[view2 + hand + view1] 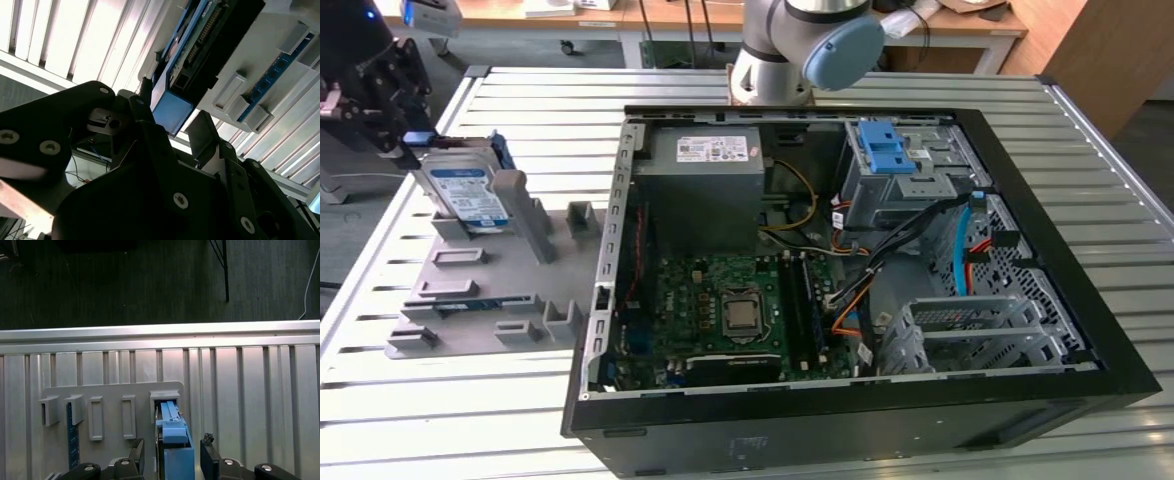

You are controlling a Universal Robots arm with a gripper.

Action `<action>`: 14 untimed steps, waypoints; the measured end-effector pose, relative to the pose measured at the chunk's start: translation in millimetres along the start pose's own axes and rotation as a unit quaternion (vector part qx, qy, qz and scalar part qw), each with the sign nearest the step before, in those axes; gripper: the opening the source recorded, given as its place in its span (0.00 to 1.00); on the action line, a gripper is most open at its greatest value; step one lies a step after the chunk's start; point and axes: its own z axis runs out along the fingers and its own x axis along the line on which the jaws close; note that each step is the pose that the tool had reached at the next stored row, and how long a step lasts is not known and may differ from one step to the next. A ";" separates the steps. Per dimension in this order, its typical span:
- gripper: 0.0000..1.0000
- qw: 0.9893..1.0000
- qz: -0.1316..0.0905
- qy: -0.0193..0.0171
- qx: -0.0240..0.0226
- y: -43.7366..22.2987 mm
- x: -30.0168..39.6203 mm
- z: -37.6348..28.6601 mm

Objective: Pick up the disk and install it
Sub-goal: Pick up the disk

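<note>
The flat rectangular silver hard drive with a white-and-blue label and blue plastic bracket, the disk [464,195], is standing on edge in a slot at the far end of the grey plastic fixture plate [480,290]. This is at the exterior view's left, well apart from the open black computer case [854,410] at the exterior view's right. Both are resting on the slatted aluminium table [400,420]. The black two-finger gripper [394,100] is hovering near the disk's far upper corner. In the first wrist view, its fingers [210,457] are standing apart, straddling the bracket's blue edge with a gap showing on each side.
</note>
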 end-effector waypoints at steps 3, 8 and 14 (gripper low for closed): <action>0.56 1.000 0.000 0.000 0.000 -0.6 0.0 0.3; 0.56 1.000 0.000 0.000 0.000 -0.7 0.0 0.6; 0.48 1.000 0.000 0.000 0.000 -0.7 0.0 1.3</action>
